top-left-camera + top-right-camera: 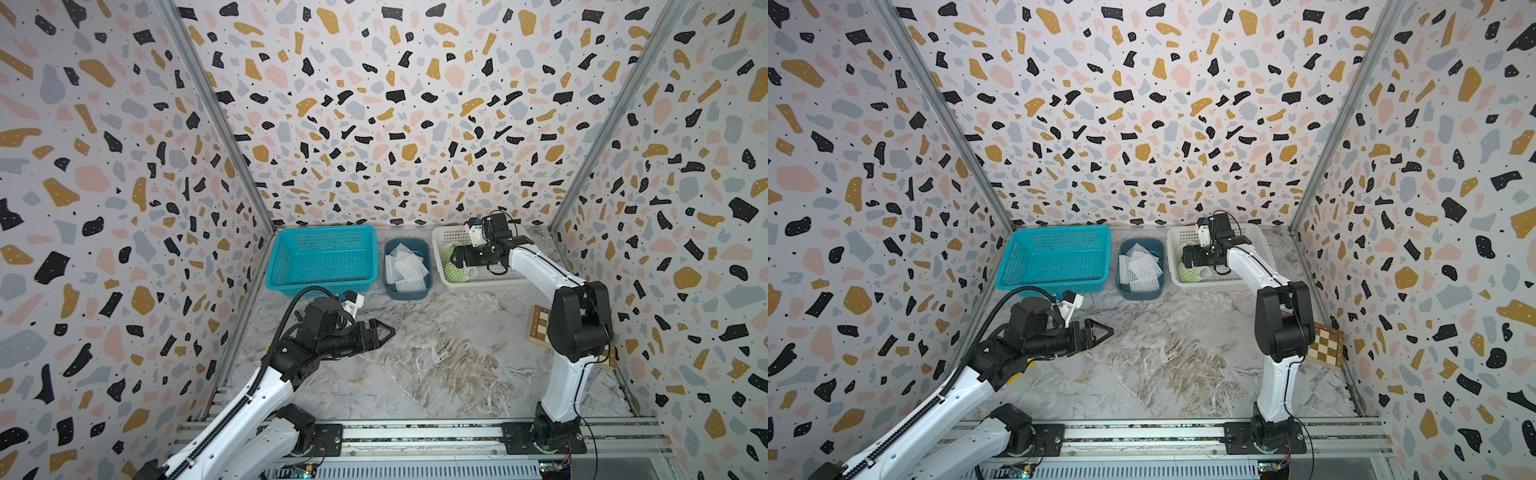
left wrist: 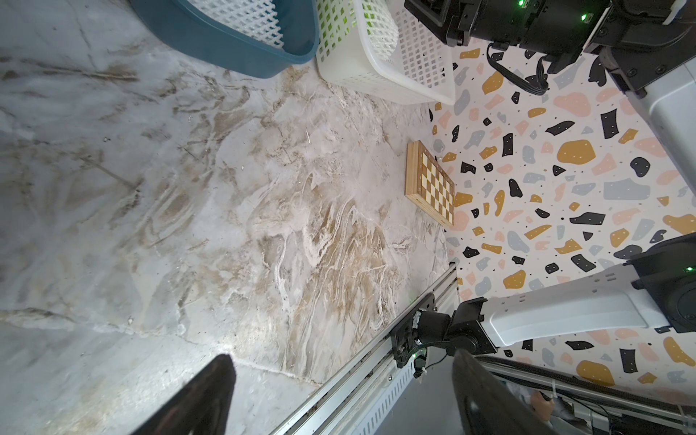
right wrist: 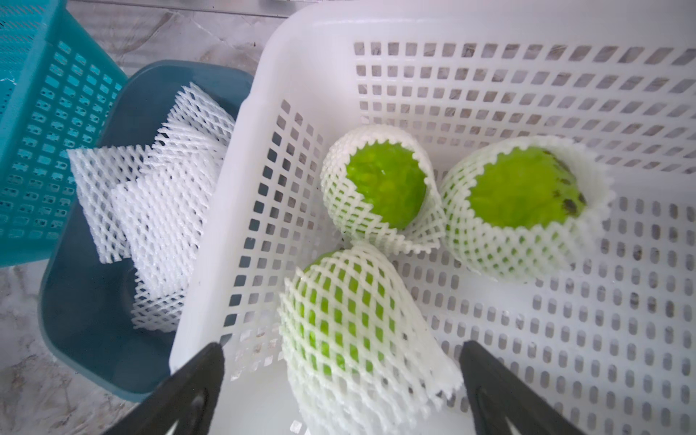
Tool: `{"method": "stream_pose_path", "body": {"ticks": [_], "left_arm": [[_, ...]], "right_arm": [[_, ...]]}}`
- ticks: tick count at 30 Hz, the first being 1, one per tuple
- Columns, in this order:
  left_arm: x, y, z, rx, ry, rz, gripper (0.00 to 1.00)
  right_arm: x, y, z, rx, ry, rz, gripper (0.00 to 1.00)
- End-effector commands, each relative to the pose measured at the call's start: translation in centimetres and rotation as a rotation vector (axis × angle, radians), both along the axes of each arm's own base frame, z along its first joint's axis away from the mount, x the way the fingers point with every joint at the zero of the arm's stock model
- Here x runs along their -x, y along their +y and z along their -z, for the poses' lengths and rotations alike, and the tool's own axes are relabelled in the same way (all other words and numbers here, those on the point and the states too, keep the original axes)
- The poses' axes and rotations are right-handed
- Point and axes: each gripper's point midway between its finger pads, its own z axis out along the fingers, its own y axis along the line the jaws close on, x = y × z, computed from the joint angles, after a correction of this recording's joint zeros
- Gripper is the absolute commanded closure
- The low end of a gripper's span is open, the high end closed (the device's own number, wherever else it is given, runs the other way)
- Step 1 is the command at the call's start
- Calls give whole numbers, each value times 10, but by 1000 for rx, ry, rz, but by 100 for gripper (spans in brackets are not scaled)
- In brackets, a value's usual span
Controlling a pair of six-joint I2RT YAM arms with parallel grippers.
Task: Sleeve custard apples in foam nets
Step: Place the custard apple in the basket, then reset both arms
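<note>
Custard apples (image 3: 388,188), all three, are sitting in the white basket (image 3: 301,45) already wearing foam nets (image 3: 376,357). Right claw (image 3: 341,348) is hovering wide open and empty right over the nearest one, fruit lying between its fingers (image 3: 196,376). Left claw (image 1: 387,332) is hanging open, empty, well apart over the surface (image 1: 436,365), so right arm's looking closer

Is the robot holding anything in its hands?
Nothing. Both are open: the left gripper over the table, the right gripper above a netted fruit in the white basket.
</note>
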Motion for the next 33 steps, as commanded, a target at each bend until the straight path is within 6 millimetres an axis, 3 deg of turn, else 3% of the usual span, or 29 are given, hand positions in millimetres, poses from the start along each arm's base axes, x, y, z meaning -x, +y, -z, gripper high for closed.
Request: {"method": "stream_pose_path", "body": {"ticks": [1, 9, 12, 15, 24, 28, 33], "left_arm": [[-5, 3, -5, 6, -32, -26, 11], [-20, 13, -7, -71, -55, -90, 7], [-32, 27, -5, -167, -61, -148, 4], [-49, 55, -8, -321, -84, -250, 1], [-114, 174, -40, -811, -327, -615, 1], [-140, 219, -24, -969, -348, -705, 1], [-167, 238, 7, -955, -435, -752, 1]], "right_arm": [[8, -7, -40, -19, -67, 32, 1], [37, -23, -83, -72, -190, 119, 1], [53, -31, -92, -106, -258, 155, 1], [64, -44, -88, -99, -314, 211, 0], [84, -125, -46, 145, -481, 536, 0], [91, -157, -13, 279, -493, 651, 1], [95, -177, 18, 319, -535, 708, 0]]}}
